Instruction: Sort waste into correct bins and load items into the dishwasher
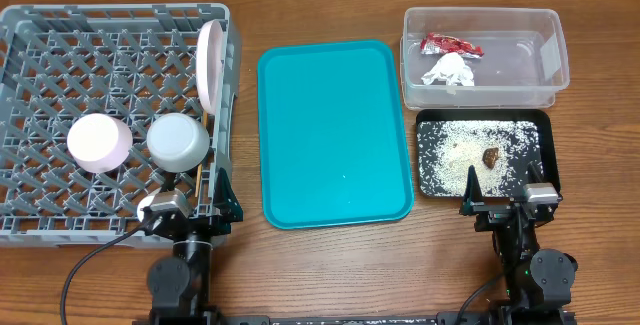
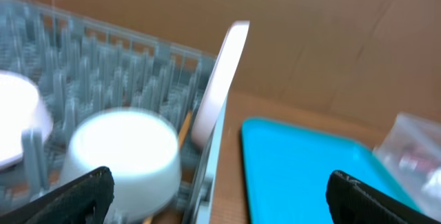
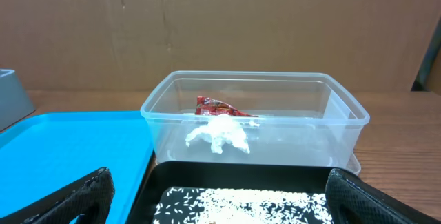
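Sorting is looking basically done to me, so I'm guessing the step in hand is just getting both arms clear without wrecking anything.

Going from the left: the dish rack (image 1: 110,10) is holding two white bowls side by side, both looking mouth-down. The plate (image 1: 210,63) is standing on edge against the rack's right wall. In the left wrist view a thin wooden stick (image 2: 185,124) is poking up between bowl and plate, probably a chopstick. I'm not managing to pick out the small cup for sure.

The left gripper (image 2: 220,182) is hanging at the rack's near right corner, jaws spread wide and gripping nothing. The right-hand bowl is sitting ahead and left of the gap, not inside it. I'd be lifting straight up here before pulling back, so a finger isn't clipping the rack wall.

The teal tray (image 1: 335,130) in the middle is carrying nothing I can make out.

On the right, the clear tub (image 1: 545,60) is holding the red wrapper (image 1: 450,43) with the paper wad (image 1: 448,70) touching it. Just in front, the black tray (image 1: 547,155) is holding the rice grains (image 1: 445,155) and the brown lump (image 1: 491,156).

The right gripper (image 3: 220,179) is hovering at the tray's near edge, jaws wide and empty too, with the rice lying ahead of and below the gap. Same advice here: go gently, because nudging that tray is going to scatter grains.
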Available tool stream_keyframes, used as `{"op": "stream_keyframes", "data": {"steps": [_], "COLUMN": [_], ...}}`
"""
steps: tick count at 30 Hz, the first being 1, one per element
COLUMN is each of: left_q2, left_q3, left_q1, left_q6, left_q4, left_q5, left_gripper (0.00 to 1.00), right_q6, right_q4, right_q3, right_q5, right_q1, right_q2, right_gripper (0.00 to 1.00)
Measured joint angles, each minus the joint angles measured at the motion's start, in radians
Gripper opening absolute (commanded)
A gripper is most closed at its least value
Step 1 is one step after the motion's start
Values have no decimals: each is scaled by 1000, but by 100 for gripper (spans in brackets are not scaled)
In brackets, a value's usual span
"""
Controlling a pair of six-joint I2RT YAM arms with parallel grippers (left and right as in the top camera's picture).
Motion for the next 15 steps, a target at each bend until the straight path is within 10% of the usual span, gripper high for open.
{"op": "stream_keyframes", "data": {"steps": [15], "left_q2": [0], "left_q3": [0], "left_q1": [0], "left_q6": [0], "left_q4": [-21], "left_q5": [0], "left_gripper": [100], "right_q6": [0], "right_q4": [0], "right_q3": [0], "right_q5": [0], "right_q1": [0], "right_q2": [0], "right_gripper": [100]}}
